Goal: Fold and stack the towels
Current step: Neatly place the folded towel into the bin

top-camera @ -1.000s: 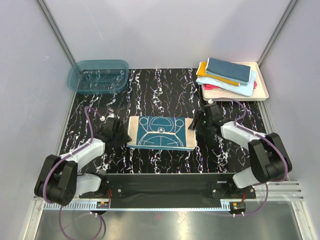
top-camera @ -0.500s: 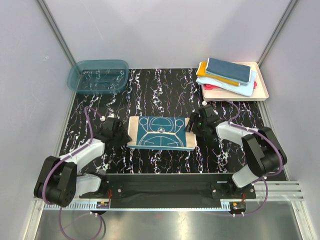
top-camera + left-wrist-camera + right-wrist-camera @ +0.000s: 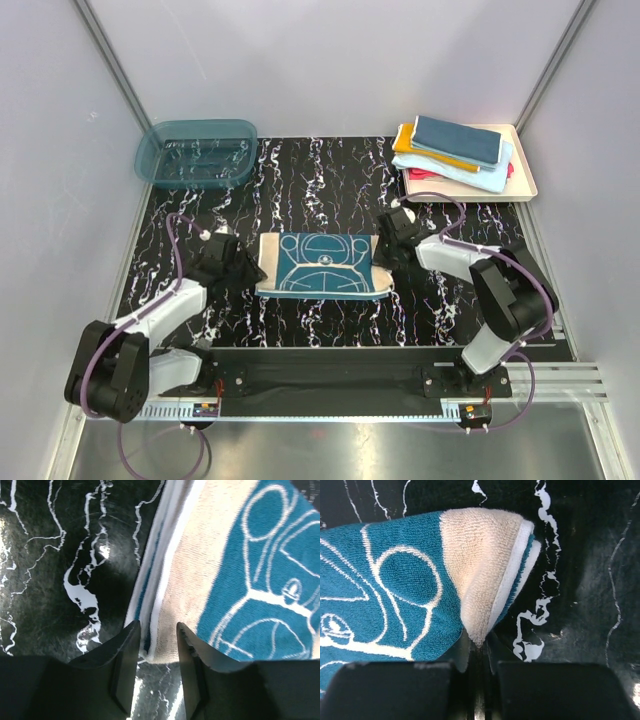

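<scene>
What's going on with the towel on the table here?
Both arms are at the teal towel with the cream border, which lies folded on the black marbled table. The right pincer is shut on the middle of its right edge. The left pincer straddles its left edge with jaws apart, not gripping. Other folded towels sit stacked on the cream tray at the back right.

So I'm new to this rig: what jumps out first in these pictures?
A teal towel with a cream border and white line drawing lies in the middle of the black marbled table, the right hand pinching the middle of its right edge and the left hand open astride its left edge. On the far right, a stack of folded towels sits on a cream rectangular tray; far left stands a translucent teal plastic basin.
</scene>
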